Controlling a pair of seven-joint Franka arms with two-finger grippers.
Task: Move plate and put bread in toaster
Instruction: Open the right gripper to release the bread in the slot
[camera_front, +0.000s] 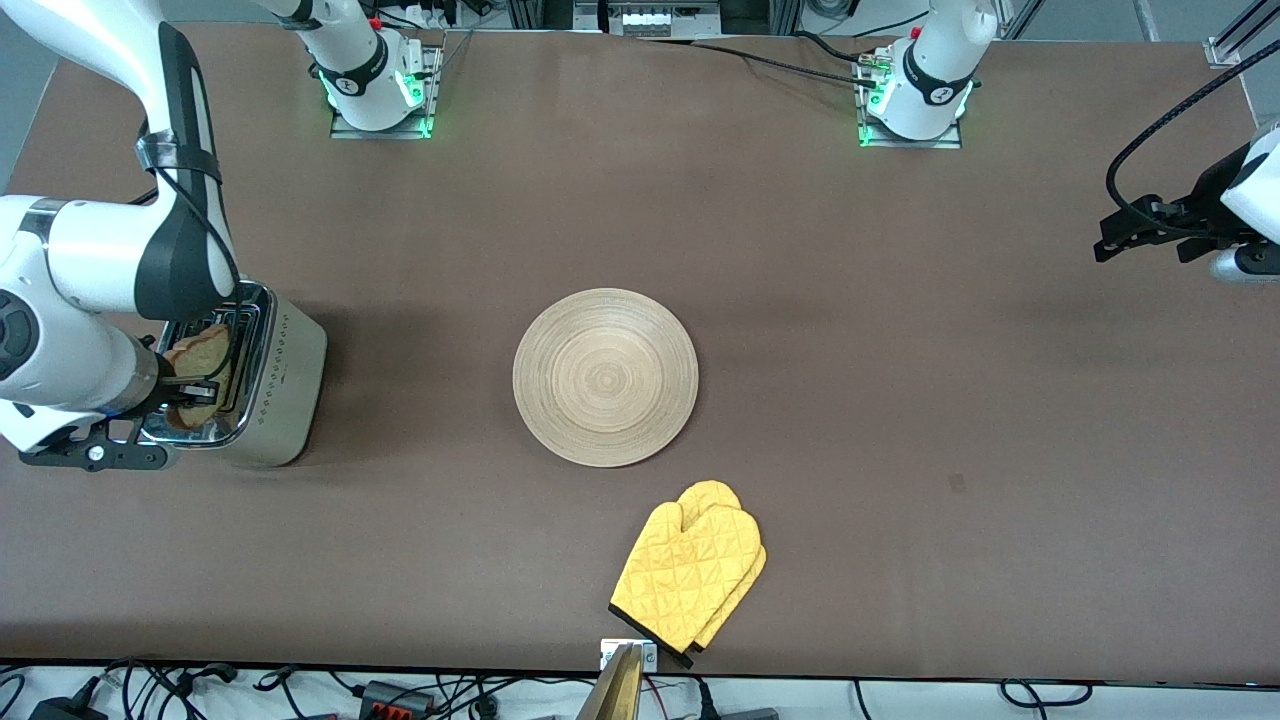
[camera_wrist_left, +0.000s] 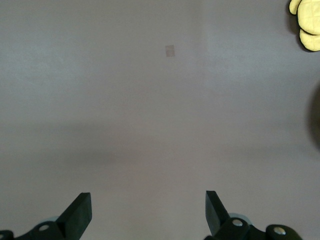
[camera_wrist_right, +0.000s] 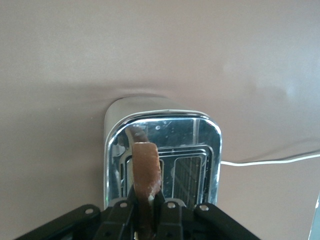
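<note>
Right gripper (camera_front: 190, 385) over the toaster (camera_front: 265, 395) at the right arm's end of the surface (camera_front: 850, 330), fingers clamped on the bread (camera_wrist_right: 146, 170), held on edge and upright. Likely kept vertical so the crust can drop straight into a slot; in the right wrist view lined up with one of the two chrome-rimmed openings, lower part apparently just entering, not yet seated. Plate (camera_front: 605, 377) flat and bare at mid-surface, well apart from the toaster, presumably already shifted out of the way. Left gripper (camera_wrist_left: 148, 212) over bare surface toward the left arm's end, fingers spread wide and holding nothing, waiting. Yellow oven mitt (camera_front: 690, 575) nearer the front camera than the plate, just beside it, touching neither plate nor toaster. White cord (camera_wrist_right: 270, 161) trailing off the toaster along the surface, clear of the slots. Nothing seen between bread and slot; main risk a corner catching on the slot rim.
</note>
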